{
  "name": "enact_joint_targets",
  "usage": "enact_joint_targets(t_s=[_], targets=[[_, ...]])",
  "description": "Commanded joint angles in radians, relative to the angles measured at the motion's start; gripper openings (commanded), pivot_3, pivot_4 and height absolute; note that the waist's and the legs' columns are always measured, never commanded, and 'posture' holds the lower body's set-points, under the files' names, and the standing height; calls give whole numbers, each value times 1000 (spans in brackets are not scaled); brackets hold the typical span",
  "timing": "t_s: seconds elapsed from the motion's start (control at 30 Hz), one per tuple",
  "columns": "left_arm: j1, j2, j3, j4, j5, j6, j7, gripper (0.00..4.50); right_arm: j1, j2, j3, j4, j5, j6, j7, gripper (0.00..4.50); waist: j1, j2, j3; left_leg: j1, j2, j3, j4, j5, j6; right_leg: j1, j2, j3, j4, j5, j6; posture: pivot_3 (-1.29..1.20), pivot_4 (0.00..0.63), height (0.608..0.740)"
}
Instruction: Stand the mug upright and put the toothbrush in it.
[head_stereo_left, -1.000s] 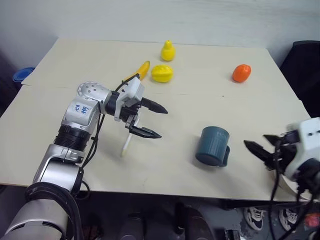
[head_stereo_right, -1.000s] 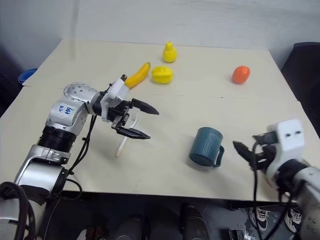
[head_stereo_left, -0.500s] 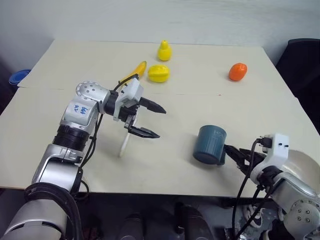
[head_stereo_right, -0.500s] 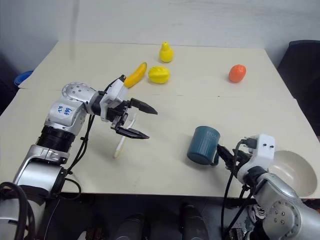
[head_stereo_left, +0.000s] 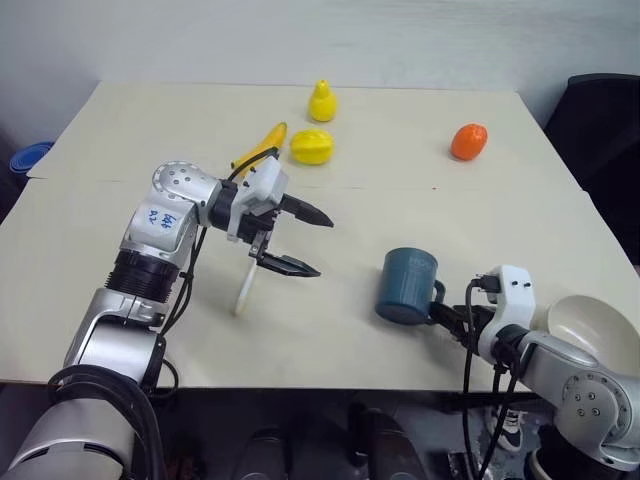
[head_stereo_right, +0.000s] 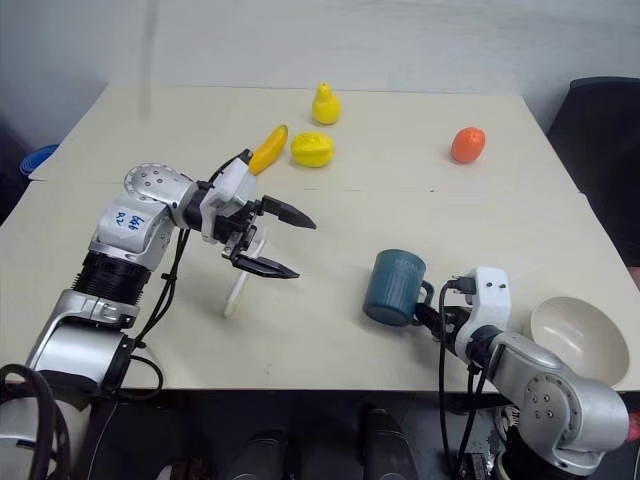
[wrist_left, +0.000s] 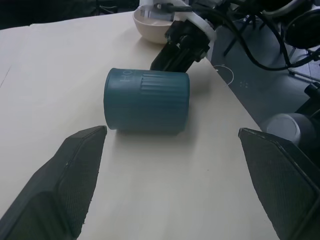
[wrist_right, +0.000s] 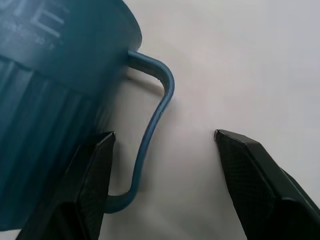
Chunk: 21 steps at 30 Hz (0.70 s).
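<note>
Lower right of the frame, the right gripper (head_stereo_right: 428, 313) has its fingers spread around the handle of the teal mug (head_stereo_right: 390, 287), which is on its side. Left of centre, the left gripper (head_stereo_left: 305, 242) hovers wide open over the white toothbrush (head_stereo_left: 246, 288) lying flat. A banana (head_stereo_left: 262, 146) sits farther back.

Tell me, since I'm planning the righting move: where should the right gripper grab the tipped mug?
Probably the handle: the mug lies on its side, its handle facing the right gripper, whose open fingers already straddle the loop. Closing there, coming from the table's near right edge, looks easiest.
</note>
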<state>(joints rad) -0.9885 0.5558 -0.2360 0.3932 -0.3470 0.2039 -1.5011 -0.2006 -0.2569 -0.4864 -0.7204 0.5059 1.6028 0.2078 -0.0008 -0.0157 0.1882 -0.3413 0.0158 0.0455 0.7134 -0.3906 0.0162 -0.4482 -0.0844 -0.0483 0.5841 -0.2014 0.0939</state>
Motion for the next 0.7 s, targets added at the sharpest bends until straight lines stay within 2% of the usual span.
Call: enact_joint_targets(t_s=[0.03, 0.27, 0.3, 0.53, 0.7], targets=[[-15, -8, 14, -39, -8, -3, -41, 4500, 20, -72, 68, 27, -17, -51, 19, 2669, 0, 0, 0, 0, 0, 0, 0, 0, 0, 0, 0, 0, 0, 0, 0, 0, 150, 740], [-6, -8, 19, -41, -7, -1, -36, 4500, 37, -91, 107, 27, -14, -87, 37, 249, -1, 0, 0, 0, 1, 0, 0, 0, 0, 0, 1, 0, 0, 0, 0, 0, 150, 740], [-4, -7, 20, -41, -7, 0, -35, 4500, 38, -91, 109, 25, -15, -88, 37, 33, -1, 0, 0, 0, 1, 0, 0, 0, 0, 0, 1, 0, 0, 0, 0, 0, 150, 740], [11, -1, 33, -59, -12, 27, -6, 4500, -4, -85, 109, 17, -12, -132, 41, 33, -2, -1, 0, 1, 1, -1, 0, 0, 0, 1, 1, 0, -1, 0, 0, 0, 150, 740], [60, 26, 98, -129, -44, 137, 70, 4500, -157, -16, 197, 74, -86, -406, -21, 33, -8, 3, 2, 1, 1, -1, 0, 0, 0, 0, 2, 1, 0, 0, 0, 0, 150, 740]])
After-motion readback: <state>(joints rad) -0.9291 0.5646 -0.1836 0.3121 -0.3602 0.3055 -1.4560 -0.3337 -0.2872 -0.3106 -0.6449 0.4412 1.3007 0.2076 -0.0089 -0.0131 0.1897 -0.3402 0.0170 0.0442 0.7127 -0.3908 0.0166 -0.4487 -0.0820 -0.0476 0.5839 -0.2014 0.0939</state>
